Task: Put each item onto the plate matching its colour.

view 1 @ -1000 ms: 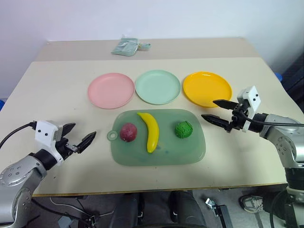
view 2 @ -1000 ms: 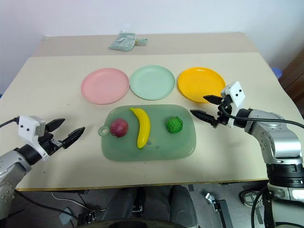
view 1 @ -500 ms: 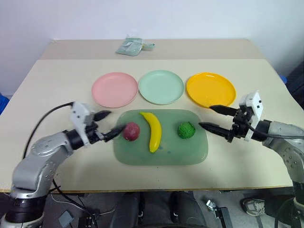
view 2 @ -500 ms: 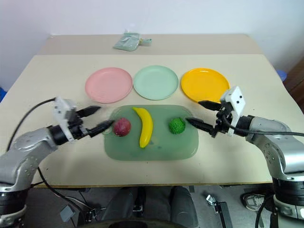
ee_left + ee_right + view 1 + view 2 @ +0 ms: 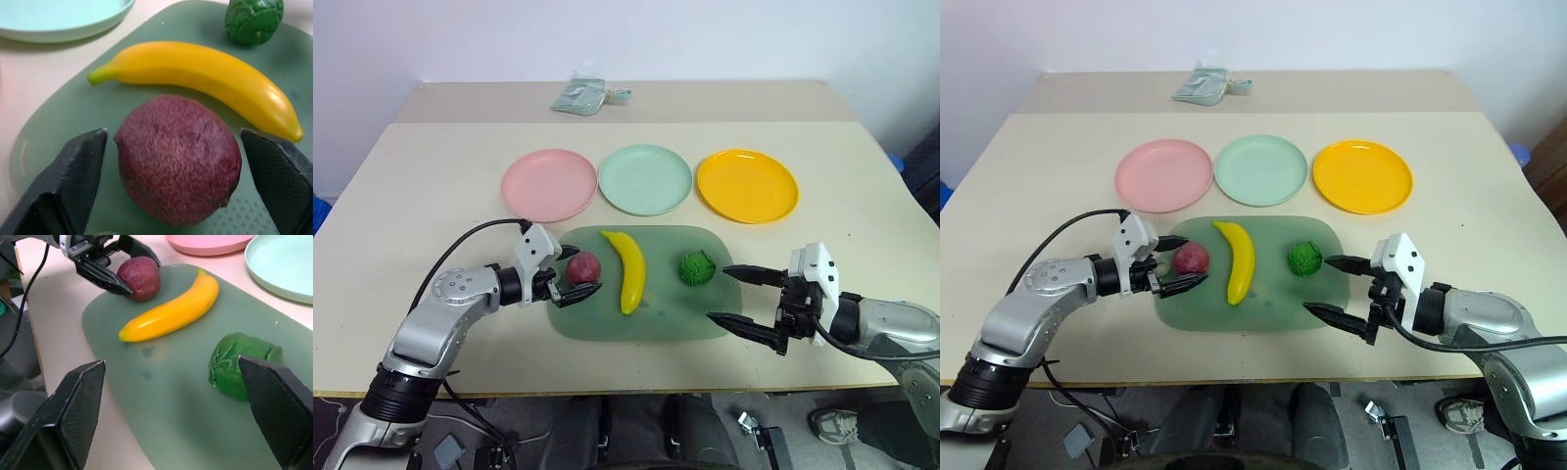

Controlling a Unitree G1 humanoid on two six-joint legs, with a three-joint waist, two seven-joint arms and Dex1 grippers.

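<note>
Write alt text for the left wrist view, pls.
A dark red-purple fruit sits on a translucent green tray between the two black fingers of the left tool, one on each side, not clearly touching. Beyond it lie a yellow banana and a bumpy green ball, with a mint plate's edge past the tray.

— What's on the beige table (image 5: 421, 176)?
— Three round plastic plates in a row: pink (image 5: 546, 185), mint green (image 5: 644, 179), yellow-orange (image 5: 747, 185). Nearer, a translucent green tray (image 5: 651, 318). A crumpled pale-green packet (image 5: 579, 95) lies far back.
</note>
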